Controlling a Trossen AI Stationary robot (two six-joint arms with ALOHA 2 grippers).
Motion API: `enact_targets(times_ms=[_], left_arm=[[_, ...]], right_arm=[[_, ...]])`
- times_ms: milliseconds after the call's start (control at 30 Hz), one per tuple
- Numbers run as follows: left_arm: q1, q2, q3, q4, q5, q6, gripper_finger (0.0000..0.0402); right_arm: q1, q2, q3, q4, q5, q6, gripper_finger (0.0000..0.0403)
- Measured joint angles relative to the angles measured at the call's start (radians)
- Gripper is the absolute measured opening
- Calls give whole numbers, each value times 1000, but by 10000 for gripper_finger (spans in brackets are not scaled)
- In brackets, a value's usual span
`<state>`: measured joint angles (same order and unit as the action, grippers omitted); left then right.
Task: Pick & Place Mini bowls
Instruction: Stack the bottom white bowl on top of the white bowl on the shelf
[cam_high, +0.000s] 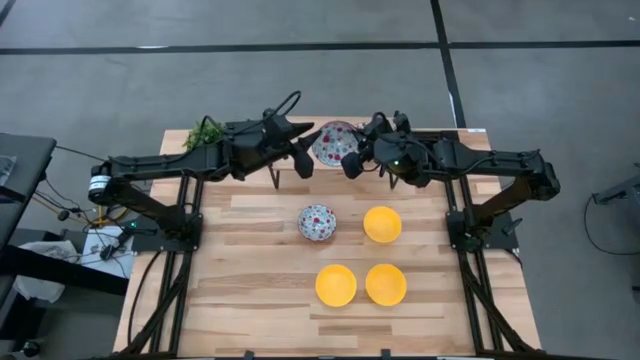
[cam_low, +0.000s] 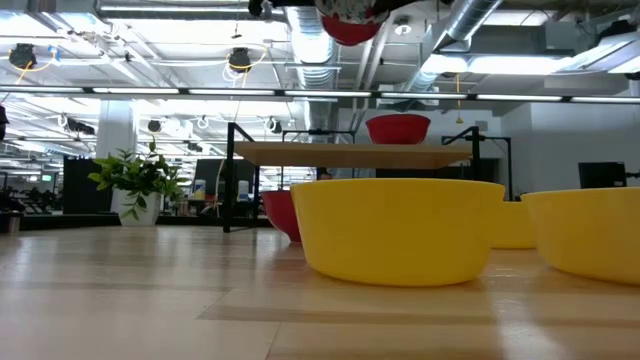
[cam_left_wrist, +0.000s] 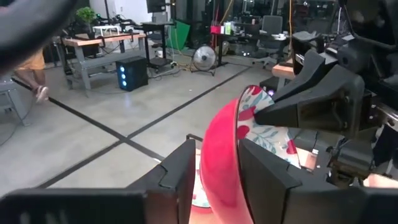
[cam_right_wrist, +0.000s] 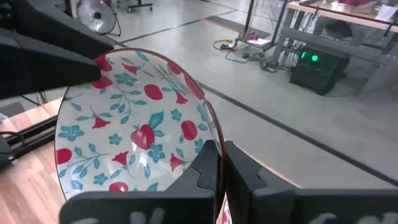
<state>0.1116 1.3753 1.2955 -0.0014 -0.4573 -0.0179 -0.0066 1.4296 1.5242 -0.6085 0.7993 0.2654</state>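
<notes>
A white mini bowl with red-and-blue flowers (cam_high: 335, 143) is held in the air over the table's far edge, tipped on its side between both grippers. My left gripper (cam_high: 303, 160) is letting go of it on the left, my right gripper is shut on it from the right. The low view shows only its red underside (cam_low: 350, 22), at the top of the picture. A second floral bowl (cam_high: 317, 222) and three yellow bowls (cam_high: 382, 224) (cam_high: 336, 285) (cam_high: 385, 284) stand upright on the table. A third floral bowl stands on a raised shelf. My left gripper is opening around the floral bowl's rim (cam_left_wrist: 235, 134), with one finger (cam_left_wrist: 177, 177) on the red outer wall and the other (cam_left_wrist: 267, 180) on the flowered inside. It comes from the table's left. The bowl is lifted clear and stands on edge. My right gripper pinches the rim (cam_right_wrist: 213, 138) on the opposite side of the bowl, its fingers (cam_right_wrist: 204, 169) astride the wall. It comes from the table's right. The flowered inside (cam_right_wrist: 134, 134) faces its camera, and the bowl is clear of the table.
A small potted plant (cam_high: 205, 132) stands at the table's far left corner. The near yellow bowl (cam_low: 395, 230) fills much of the low view, with another (cam_low: 590, 235) to its right. The table's near left part (cam_high: 250, 290) is bare wood.
</notes>
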Motion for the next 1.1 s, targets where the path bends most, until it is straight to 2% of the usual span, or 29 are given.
enact_targets(times_ms=[133,367,500,633,900,1100], left_arm=[[3,-32,0,3,-22,40,126],[2,-109,0,-25,-16,44,126],[3,-151,-23,-36,-17,88,127],[2,-213,-98,-37,8,90,127],[2,-374,-283,-31,190,89,127],[3,-478,-399,-31,203,58,127]], right_arm=[[-20,0,0,-66,-5,42,1],[-126,0,0,-152,-124,93,1],[-229,0,0,-157,-259,62,1],[-347,0,0,-159,-413,-7,0],[-599,-6,0,-232,-806,-82,0],[-730,-6,0,-289,-959,-116,0]])
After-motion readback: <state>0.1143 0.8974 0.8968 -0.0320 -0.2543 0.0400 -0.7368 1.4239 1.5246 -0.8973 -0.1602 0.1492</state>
